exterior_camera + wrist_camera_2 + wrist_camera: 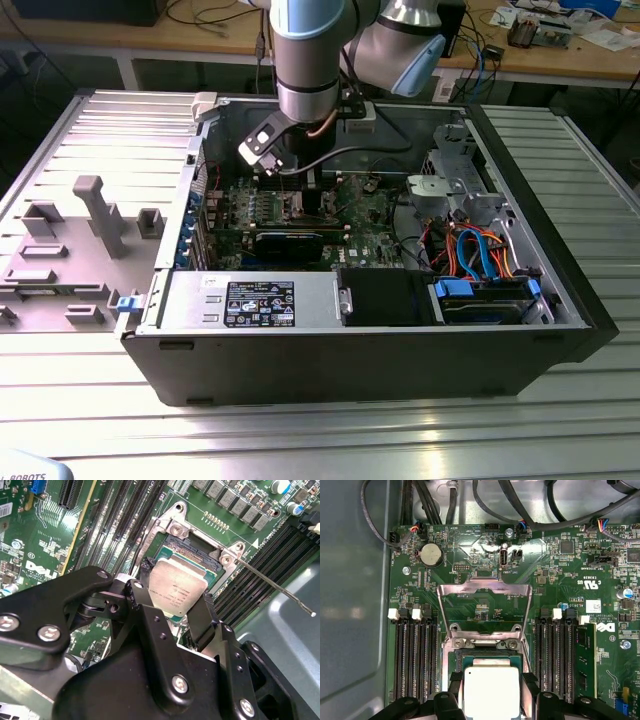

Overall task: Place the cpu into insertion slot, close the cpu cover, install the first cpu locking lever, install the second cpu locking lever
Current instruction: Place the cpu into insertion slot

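**Pincer pinching the cpu over its socket**
The gripper (174,602) has its black fingers (145,600) spread just chip-wide, clamping opposite edges of the cpu (177,585), silvery top up, directly over the insertion slot (192,550). Whether it is seated I cannot tell. The cpu cover (482,587) stands swung open at one slot edge.

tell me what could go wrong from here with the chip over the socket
The black gripper holds the small silvery-grey square cpu over the dark, metal-rimmed square insertion slot; lowered misaligned, it may bend contacts. The thin square metal cpu cover, hinged open beside the slot, could drop onto the gripper.
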